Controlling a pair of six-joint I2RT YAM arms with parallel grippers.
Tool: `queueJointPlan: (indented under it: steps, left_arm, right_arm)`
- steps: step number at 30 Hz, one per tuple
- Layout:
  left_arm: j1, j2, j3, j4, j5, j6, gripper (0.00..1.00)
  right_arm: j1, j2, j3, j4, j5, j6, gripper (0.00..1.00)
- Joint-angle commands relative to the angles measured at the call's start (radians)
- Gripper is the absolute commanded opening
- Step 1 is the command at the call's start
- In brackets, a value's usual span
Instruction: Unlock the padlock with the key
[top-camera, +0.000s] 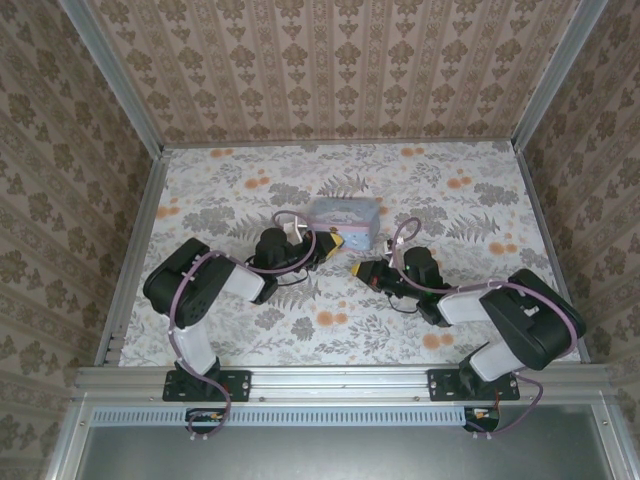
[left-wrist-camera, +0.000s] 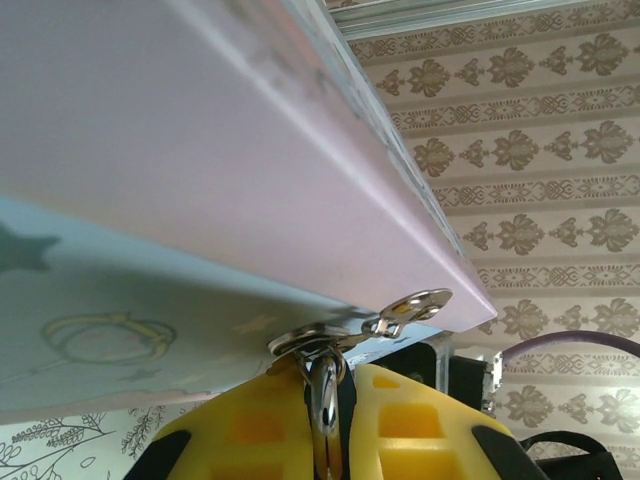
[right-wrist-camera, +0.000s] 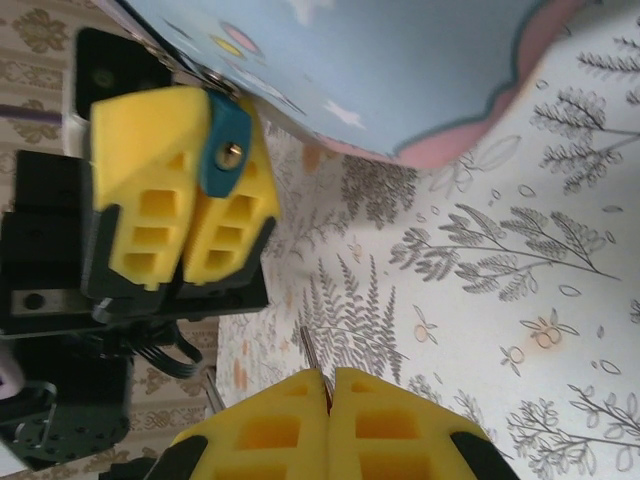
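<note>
My left gripper (top-camera: 328, 246) (left-wrist-camera: 330, 378) is shut on the padlock (right-wrist-camera: 226, 150), a small dark bluish body pinched between the yellow fingers (right-wrist-camera: 150, 190). Its metal shackle (left-wrist-camera: 323, 392) runs through the hasp (left-wrist-camera: 405, 308) of the light blue tin (top-camera: 343, 220). In the right wrist view the padlock's round keyhole end faces my right gripper (right-wrist-camera: 328, 378) (top-camera: 357, 269). That gripper is shut on the key (right-wrist-camera: 311, 350), whose thin metal blade sticks out past the fingertips. The key tip is a short way from the padlock and not touching it.
The tin (right-wrist-camera: 380, 60) with its pink edge stands on the floral tabletop (top-camera: 330, 320) just behind both grippers. Patterned walls (top-camera: 330, 70) close the table in on three sides. An aluminium rail (top-camera: 340, 380) runs along the near edge.
</note>
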Motion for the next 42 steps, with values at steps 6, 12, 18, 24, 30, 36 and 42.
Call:
queueJointPlan:
  steps: [6, 12, 18, 24, 30, 36, 42]
  left_arm:
    - [0.005, -0.007, -0.012, 0.110, 0.027, -0.032, 0.00]
    - [0.006, -0.004, -0.011, 0.110, 0.031, -0.024, 0.00]
    - [0.005, 0.002, -0.008, 0.110, 0.037, -0.019, 0.00]
    - [0.004, 0.000, -0.008, 0.109, 0.040, -0.015, 0.00]
    - [0.001, -0.001, -0.008, 0.110, 0.042, -0.014, 0.00]
    - [-0.003, 0.003, -0.008, 0.111, 0.043, -0.010, 0.00]
    - [-0.004, 0.003, -0.007, 0.112, 0.046, -0.010, 0.00]
  right_arm:
    - [0.006, -0.065, 0.034, -0.055, 0.050, 0.015, 0.00]
    - [0.006, -0.042, 0.062, -0.055, 0.061, 0.024, 0.00]
    - [0.006, -0.017, 0.091, -0.053, 0.069, 0.036, 0.00]
    - [0.006, 0.012, 0.111, -0.042, 0.076, 0.050, 0.00]
    - [0.006, 0.033, 0.124, -0.032, 0.085, 0.061, 0.00]
    - [0.006, 0.043, 0.133, -0.029, 0.090, 0.065, 0.00]
    - [0.005, 0.053, 0.146, -0.033, 0.093, 0.063, 0.00]
